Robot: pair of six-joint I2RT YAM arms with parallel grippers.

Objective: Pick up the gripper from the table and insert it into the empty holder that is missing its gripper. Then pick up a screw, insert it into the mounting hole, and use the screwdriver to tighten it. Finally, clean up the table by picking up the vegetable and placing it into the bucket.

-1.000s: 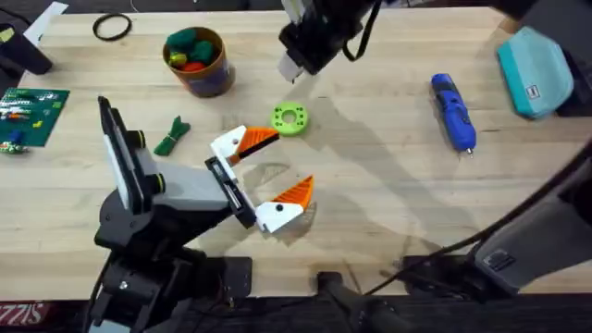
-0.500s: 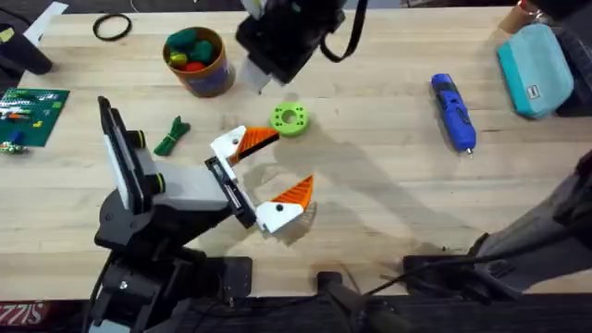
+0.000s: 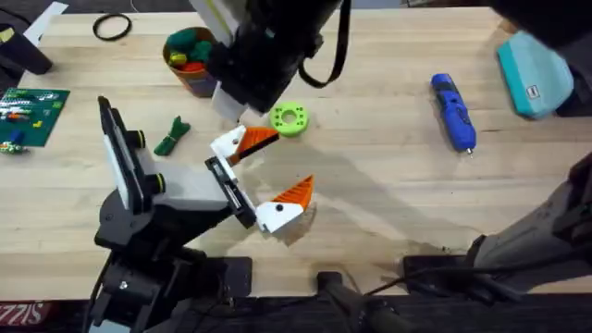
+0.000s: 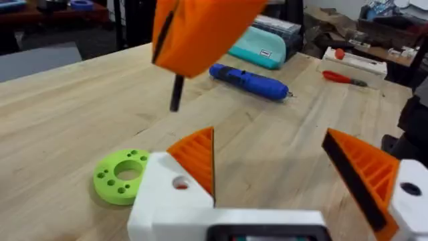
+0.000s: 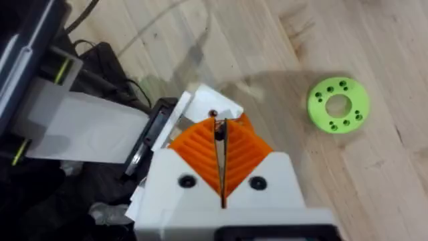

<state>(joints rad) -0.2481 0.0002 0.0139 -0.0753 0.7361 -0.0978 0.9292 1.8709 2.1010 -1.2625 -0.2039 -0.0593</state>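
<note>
A robotics workshop or lab. A plank-grain wooden worktop (image 3: 388,185) carries a green circuit board (image 3: 28,116) at its left edge, a blue electric screwdriver (image 3: 453,111) and a teal case (image 3: 536,74) toward the right corner. Behind it, cluttered benches hold a red-handled tool (image 4: 344,77) and boxes.

Both arms are black with black cables trailing off them; the left arm (image 3: 139,199) has a pale grey wrist block and yellow-green rings at the joints, and the fingers (image 4: 194,157) are white with orange ribbed pads and small dark screw holes
</note>
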